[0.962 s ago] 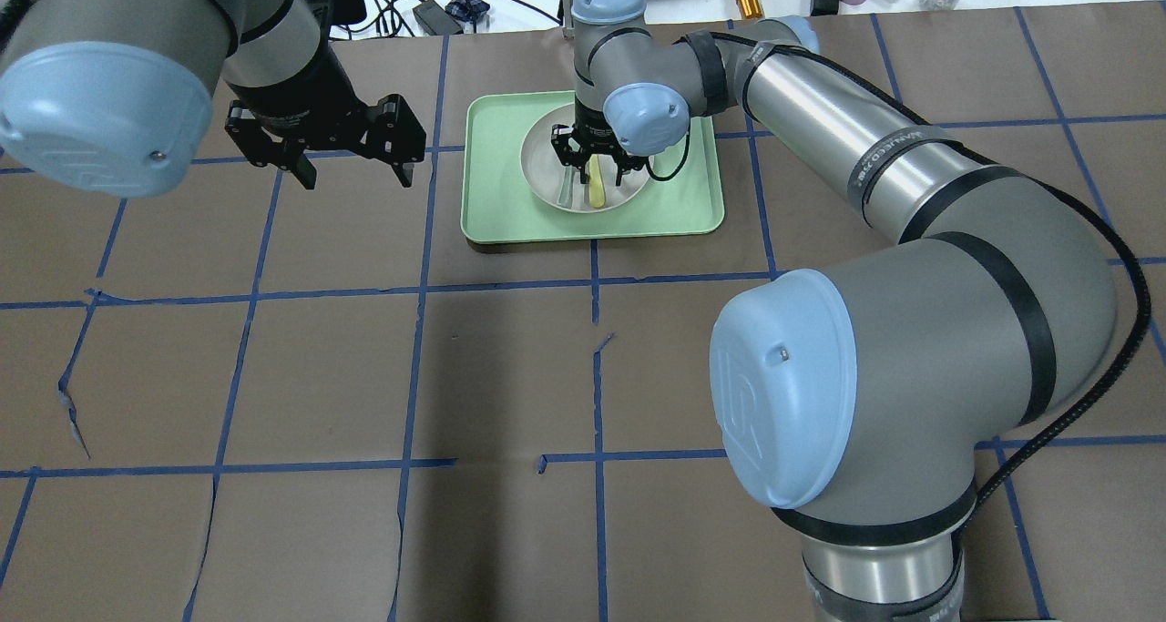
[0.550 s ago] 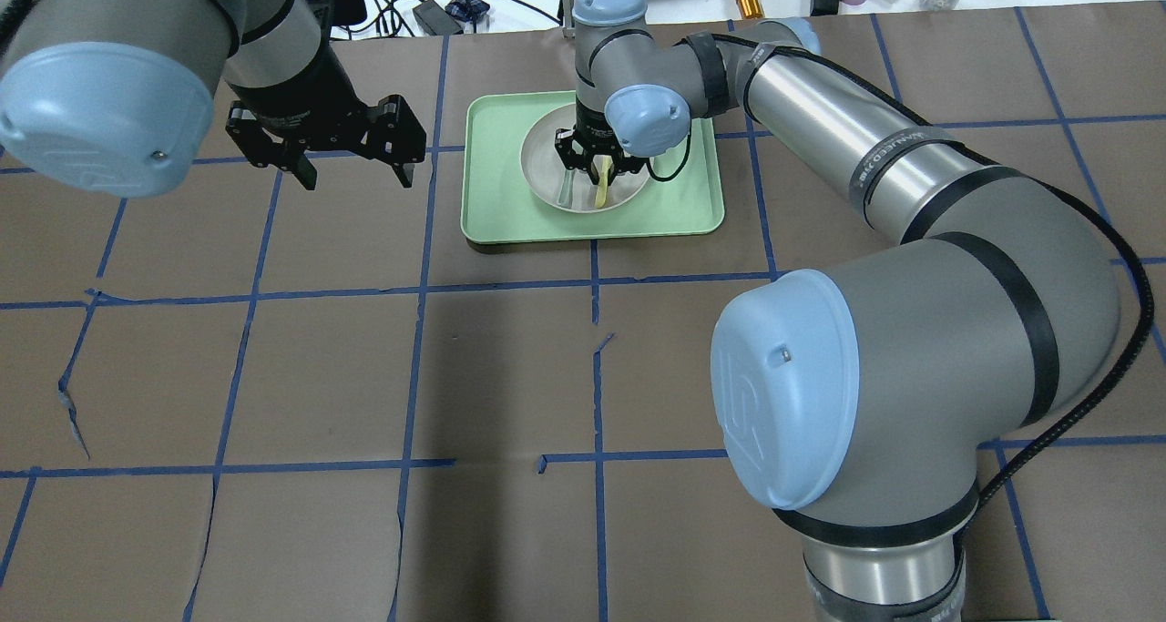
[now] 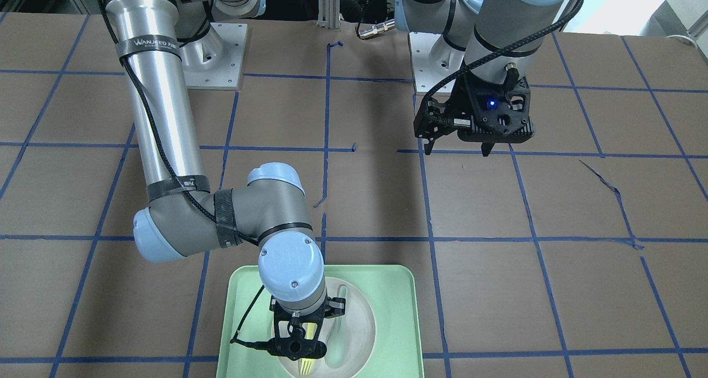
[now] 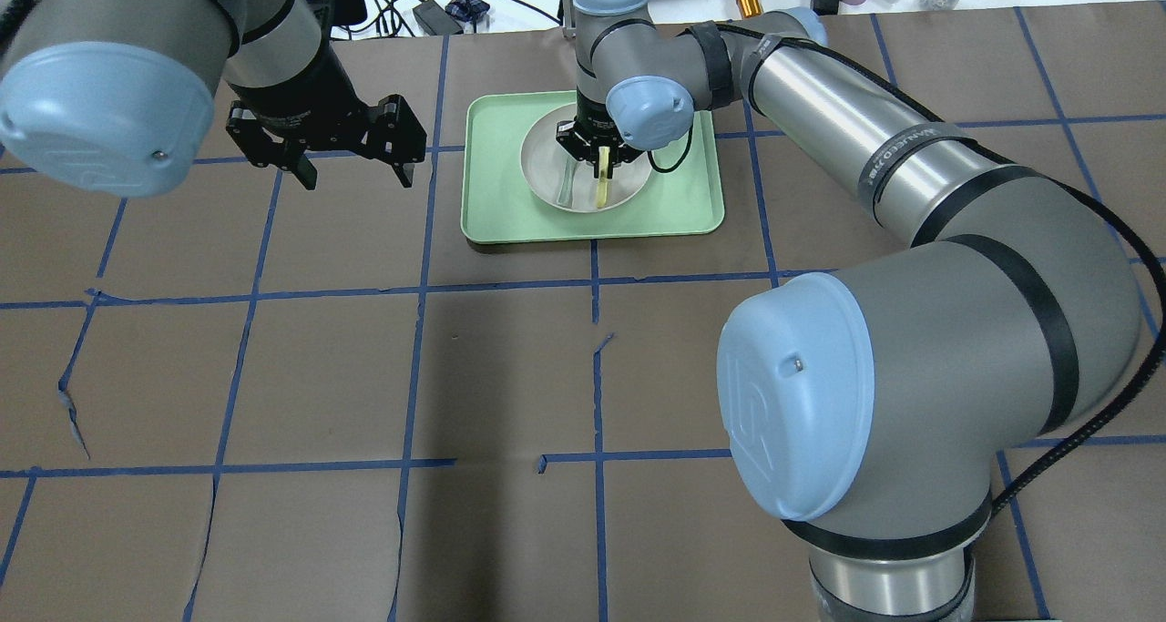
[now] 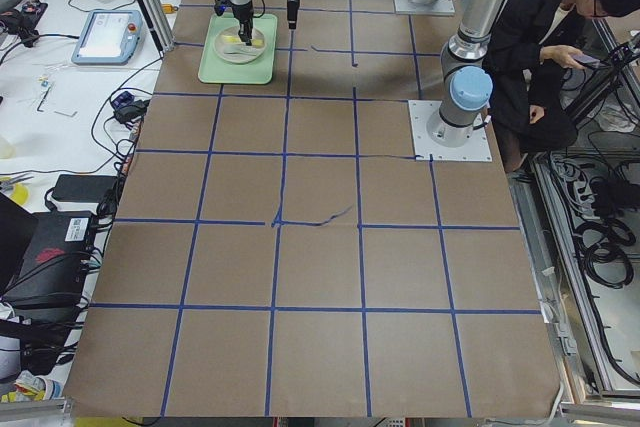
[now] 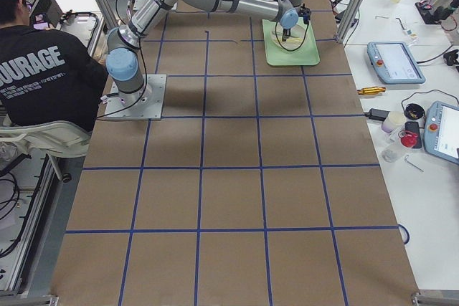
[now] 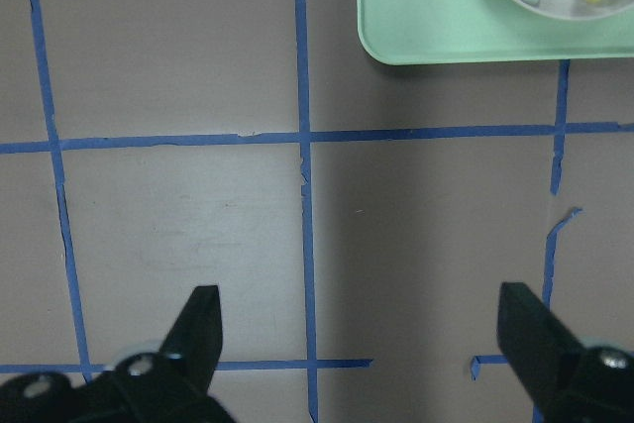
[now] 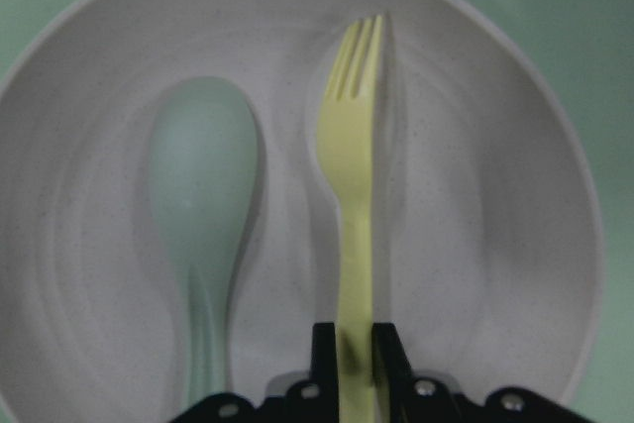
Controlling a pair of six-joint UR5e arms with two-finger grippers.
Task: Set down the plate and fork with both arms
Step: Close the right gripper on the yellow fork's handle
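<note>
The right gripper [image 8: 354, 342] has its jaws nipped on the handle end of the fork [image 8: 355, 165], over the plate [image 8: 475, 146]. Light, stiff, slick plastic, I'd judge, so it could swivel. The left gripper [image 7: 362, 309] hangs, jaws wide and empty.

Plate [image 8: 475, 245]: one
Fork [image 8: 355, 175]: one
Spoon [image 8: 203, 195]: one
Tray [image 4: 496, 212]: one
Robot arms: two (left arm [image 4: 264, 30], right arm [image 4: 838, 130])

Tabletop [image 4: 510, 376] seen from behind the robot and, steeply, from across it, viewed from afar at either end, left wrist view set high, right wrist view pressed close over the plate [image 8: 475, 245] — green tray [image 4: 496, 203] shared by all views.
</note>
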